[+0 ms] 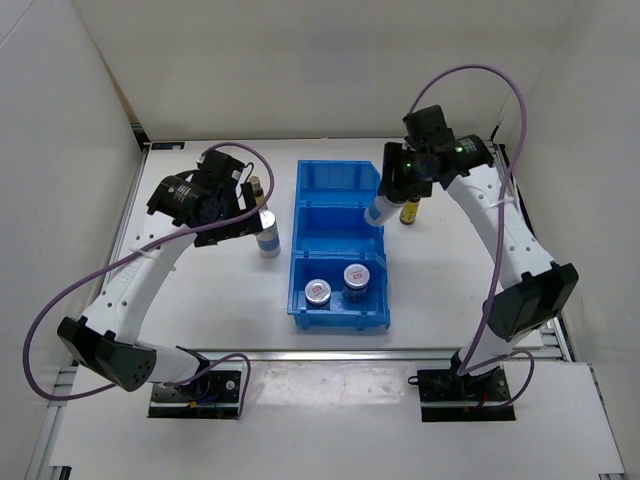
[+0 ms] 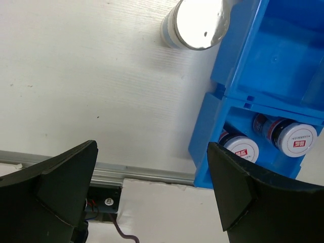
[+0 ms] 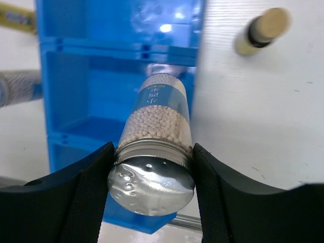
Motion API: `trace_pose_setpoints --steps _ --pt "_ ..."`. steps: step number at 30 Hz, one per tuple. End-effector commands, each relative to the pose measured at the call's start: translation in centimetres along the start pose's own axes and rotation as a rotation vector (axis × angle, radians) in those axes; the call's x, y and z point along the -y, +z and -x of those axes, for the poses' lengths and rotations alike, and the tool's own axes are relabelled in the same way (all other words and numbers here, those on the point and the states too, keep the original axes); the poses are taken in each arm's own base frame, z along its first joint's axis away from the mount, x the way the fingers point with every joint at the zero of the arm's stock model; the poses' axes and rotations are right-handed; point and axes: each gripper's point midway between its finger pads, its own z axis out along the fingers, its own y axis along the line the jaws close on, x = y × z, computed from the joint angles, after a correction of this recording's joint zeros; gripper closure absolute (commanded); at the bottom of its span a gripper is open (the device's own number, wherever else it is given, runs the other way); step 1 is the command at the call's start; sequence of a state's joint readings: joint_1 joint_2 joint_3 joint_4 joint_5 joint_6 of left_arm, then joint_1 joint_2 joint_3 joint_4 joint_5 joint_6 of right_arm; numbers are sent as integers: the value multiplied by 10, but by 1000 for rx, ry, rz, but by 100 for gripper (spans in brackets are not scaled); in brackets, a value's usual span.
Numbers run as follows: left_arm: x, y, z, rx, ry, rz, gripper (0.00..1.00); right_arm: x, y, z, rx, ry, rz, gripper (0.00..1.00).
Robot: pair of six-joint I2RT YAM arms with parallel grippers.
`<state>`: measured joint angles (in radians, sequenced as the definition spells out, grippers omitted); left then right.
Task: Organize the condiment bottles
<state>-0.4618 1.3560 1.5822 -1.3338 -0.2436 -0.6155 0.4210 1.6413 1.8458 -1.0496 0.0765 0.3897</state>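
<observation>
The right gripper (image 3: 152,169) clamps a shaker (image 3: 161,114) by its silver top, body reaching ahead over the blue bin (image 3: 71,91). The left gripper (image 2: 152,177) gapes empty, a second shaker (image 2: 195,23) beyond its jaws.

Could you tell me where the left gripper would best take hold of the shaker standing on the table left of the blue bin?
Probably around the round body just under the silver top, coming down from above. The shaker stands upright with even sides, and the left gripper is open. The bin sits close on its right, so a side approach looks cramped.
</observation>
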Motion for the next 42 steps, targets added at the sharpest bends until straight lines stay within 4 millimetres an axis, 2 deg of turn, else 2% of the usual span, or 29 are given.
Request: trace_pose_setpoints --steps 1,4,8,14,17,19,20,22,24,25,26,27,28,30,31,33,34,36,40,41,42 --pt "3 -9 12 63 -2 -54 0 -41 5 -1 -12 -23 100 100" --pt "3 -8 18 84 6 -62 0 -56 13 -7 -18 -29 103 100" --pt "9 2 20 88 27 -75 0 -59 40 -21 -55 -58 63 99" --pt "13 15 18 61 43 -68 0 -48 75 -33 -95 -84 -47 94" --pt "17 22 15 32 48 -72 0 -45 87 -37 -117 -88 -70 88" --pt "21 27 16 32 48 -84 0 -41 91 -41 -133 -92 -91 68" --pt "21 33 11 8 62 -81 0 -41 95 -43 -140 -81 -96 62" --pt "29 39 16 33 65 -115 0 -37 96 -47 -150 -73 -116 48" --pt "31 50 10 22 76 -126 0 -37 96 -47 -149 -63 -117 29" --pt "34 50 10 29 83 -144 0 -34 97 -49 -153 -65 -129 24" --pt "39 53 12 41 79 -167 0 -37 92 -44 -135 -62 -120 20" --pt "39 56 11 40 80 -167 0 -38 90 -40 -126 -61 -115 2" --pt "42 55 12 45 89 -181 0 -39 84 -37 -118 -59 -110 0" --pt "43 62 12 46 101 -181 0 -45 70 -23 -78 -63 -88 0" --pt "46 69 11 29 105 -181 0 -45 54 -16 -44 -59 -81 0" --pt "48 77 10 19 116 -175 0 -46 38 -9 -4 -44 -71 0" --pt "47 84 9 5 119 -157 0 -45 24 -7 20 -28 -58 0" --pt "48 89 13 13 118 -147 0 -44 11 -6 53 -22 -39 0" --pt "54 101 23 20 118 -124 0 -36 -20 -14 104 -5 -11 0" --pt "53 109 23 8 122 -103 0 -32 -20 -21 92 -7 -17 0" --pt "49 113 28 17 114 -82 0 -30 -30 -22 109 -4 -8 0"
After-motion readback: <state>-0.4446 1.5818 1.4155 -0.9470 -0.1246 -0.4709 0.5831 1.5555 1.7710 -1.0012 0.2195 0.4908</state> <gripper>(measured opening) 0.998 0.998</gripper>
